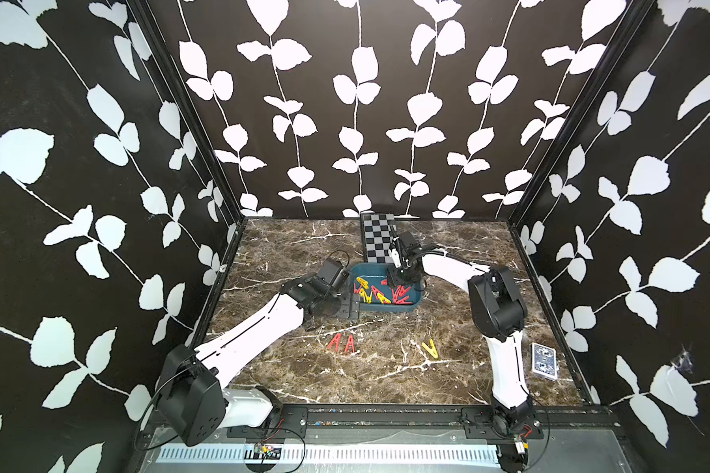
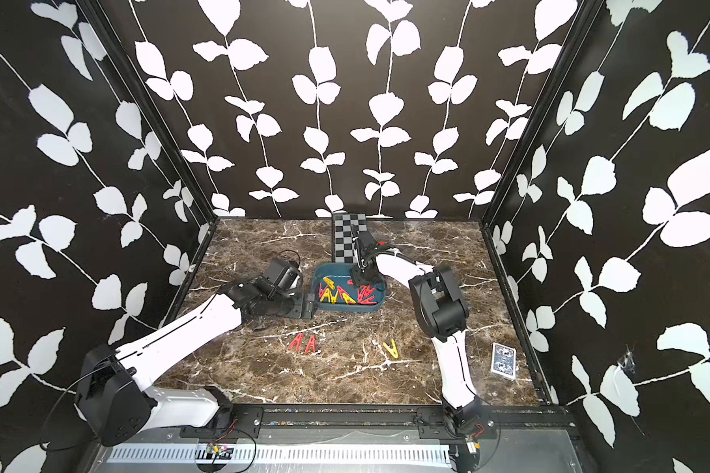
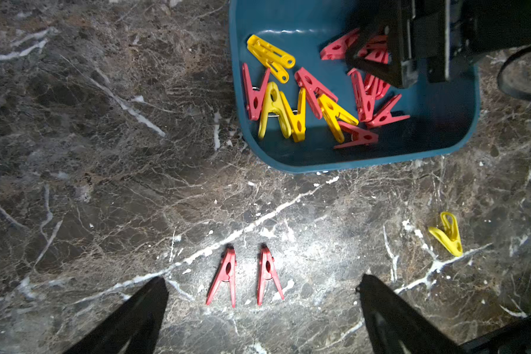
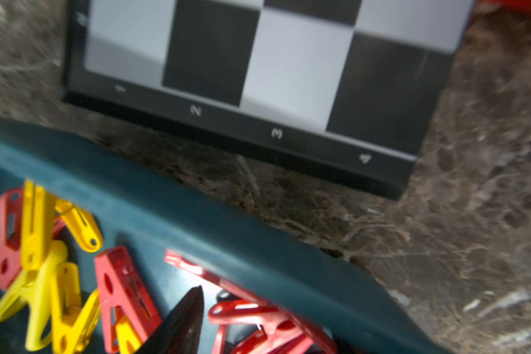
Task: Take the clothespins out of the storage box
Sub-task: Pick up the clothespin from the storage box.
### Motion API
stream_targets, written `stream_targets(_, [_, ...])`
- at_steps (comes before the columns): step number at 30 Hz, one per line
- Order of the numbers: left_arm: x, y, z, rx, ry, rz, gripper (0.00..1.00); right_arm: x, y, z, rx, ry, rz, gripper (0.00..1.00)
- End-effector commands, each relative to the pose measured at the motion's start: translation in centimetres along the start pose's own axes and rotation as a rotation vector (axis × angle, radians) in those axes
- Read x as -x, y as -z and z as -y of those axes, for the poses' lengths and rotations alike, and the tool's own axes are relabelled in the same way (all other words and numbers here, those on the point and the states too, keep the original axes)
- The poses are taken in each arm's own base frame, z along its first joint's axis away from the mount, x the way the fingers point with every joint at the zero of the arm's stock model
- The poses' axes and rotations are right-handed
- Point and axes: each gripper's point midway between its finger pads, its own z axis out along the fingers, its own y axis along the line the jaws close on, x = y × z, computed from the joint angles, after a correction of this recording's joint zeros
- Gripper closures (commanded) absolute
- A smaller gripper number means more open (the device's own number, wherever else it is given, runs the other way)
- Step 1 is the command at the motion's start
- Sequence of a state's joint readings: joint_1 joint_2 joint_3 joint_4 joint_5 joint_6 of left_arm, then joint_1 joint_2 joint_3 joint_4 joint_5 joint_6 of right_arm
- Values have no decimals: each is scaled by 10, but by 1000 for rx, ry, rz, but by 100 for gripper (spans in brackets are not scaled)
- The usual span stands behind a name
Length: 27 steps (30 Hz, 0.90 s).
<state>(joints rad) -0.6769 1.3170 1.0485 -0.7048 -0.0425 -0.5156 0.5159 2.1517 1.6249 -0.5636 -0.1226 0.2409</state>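
Three out, roughly a dozen left.
We count two red plastic V-shaped clothespins [image 3: 224, 275] and one yellow plastic clothespin [image 3: 446, 234] on the brown marble counter [image 3: 105, 184]. Four yellow clothespins [image 3: 273, 110] and about eight red clothespins [image 3: 313, 89] lie in the shallow teal plastic storage box [image 3: 350, 164]. The left gripper [image 3: 262, 280] fingers [image 3: 135, 315] stand apart. We cannot tell for the right gripper [image 1: 397, 281], inside the box.
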Motion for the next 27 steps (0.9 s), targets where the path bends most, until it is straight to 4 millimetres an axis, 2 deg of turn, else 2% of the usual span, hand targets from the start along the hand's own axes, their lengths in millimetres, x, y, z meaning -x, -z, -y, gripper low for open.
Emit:
stream_targets(1, [8, 5, 0, 3, -8, 14, 1, 4, 7, -7, 45, 1, 5, 39])
stream_targets(4, [8, 5, 0, 2, -8, 12, 1, -1, 9, -14, 83, -14, -1, 44])
stream_targets(8, [9, 2, 1, -3, -7, 10, 1, -5, 12, -14, 87, -23, 4, 48])
stream_targets(16, [10, 2, 3, -9, -7, 9, 1, 7, 25, -15, 86, -10, 52, 59])
stream_targets(20, [8, 2, 2, -6, -7, 8, 1, 10, 25, -18, 98, -4, 56, 65])
stream_targets(23, [7, 3, 1, -4, -4, 8, 1, 10, 23, -19, 103, -1, 48, 75])
stream_targets(27, [6, 4, 0, -5, 0, 10, 1, 9, 19, -19, 103, 1, 36, 81])
